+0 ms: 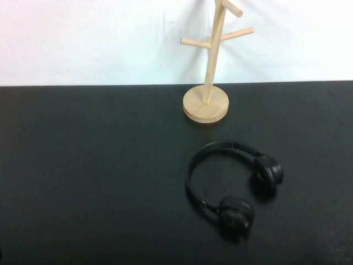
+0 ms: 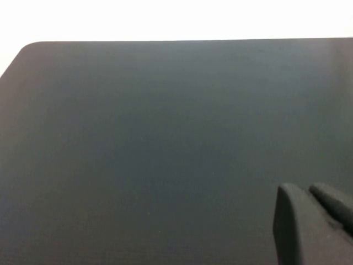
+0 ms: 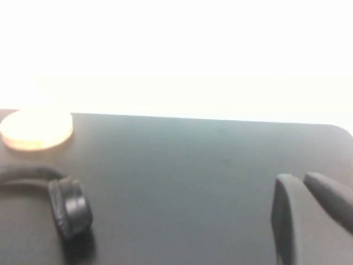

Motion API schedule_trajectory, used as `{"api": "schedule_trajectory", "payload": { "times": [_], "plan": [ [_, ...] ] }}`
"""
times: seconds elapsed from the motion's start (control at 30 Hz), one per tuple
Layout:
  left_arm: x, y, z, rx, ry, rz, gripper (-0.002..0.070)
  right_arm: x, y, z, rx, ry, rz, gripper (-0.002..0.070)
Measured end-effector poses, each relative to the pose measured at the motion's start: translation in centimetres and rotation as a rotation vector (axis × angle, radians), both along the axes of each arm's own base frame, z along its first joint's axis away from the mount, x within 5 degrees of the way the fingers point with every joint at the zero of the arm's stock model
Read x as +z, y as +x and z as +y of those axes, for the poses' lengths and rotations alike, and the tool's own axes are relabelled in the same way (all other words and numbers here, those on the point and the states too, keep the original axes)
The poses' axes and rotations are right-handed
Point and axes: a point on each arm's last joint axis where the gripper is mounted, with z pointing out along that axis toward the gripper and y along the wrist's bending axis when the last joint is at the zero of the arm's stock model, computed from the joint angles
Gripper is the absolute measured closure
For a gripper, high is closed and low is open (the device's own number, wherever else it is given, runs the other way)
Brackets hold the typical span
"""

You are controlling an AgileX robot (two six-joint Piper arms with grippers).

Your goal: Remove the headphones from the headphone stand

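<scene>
Right of centre in the high view, the headphones (image 1: pixel 234 182) lie flat on the black table (image 1: pixel 88 176), off the headphone stand (image 1: pixel 208 72) and just in front of its round base. Their headband curves toward the left of the frame, one ear cup in the lower middle, the other further right. That stand rises at the top centre against the white wall (image 1: pixel 83 38), its pegs bare. Neither arm shows in the high view. At the lower right of the right wrist view, the right gripper (image 3: pixel 309 212) hangs over bare table with its fingers together, holding nothing, well apart from the ear cup at lower left. At the lower right of the left wrist view, the left gripper (image 2: pixel 311 218) hangs above dark tabletop, its fingers together and gripping nothing.
</scene>
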Motion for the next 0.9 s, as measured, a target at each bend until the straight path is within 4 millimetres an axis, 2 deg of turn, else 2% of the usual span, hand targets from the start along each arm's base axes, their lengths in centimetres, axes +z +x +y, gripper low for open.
{"api": "schedule_trajectory", "payload": {
  "times": [0.27,0.9],
  "plan": [
    [0.0,0.0,0.0,0.000,0.000,0.000,0.0675,-1.7,-0.3,0.0,0.003,-0.041,0.190,0.0682],
    [0.0,0.0,0.0,0.000,0.000,0.000,0.0675,-1.7,-0.3,0.0,0.003,-0.043,0.193,0.0682]
  ]
}}
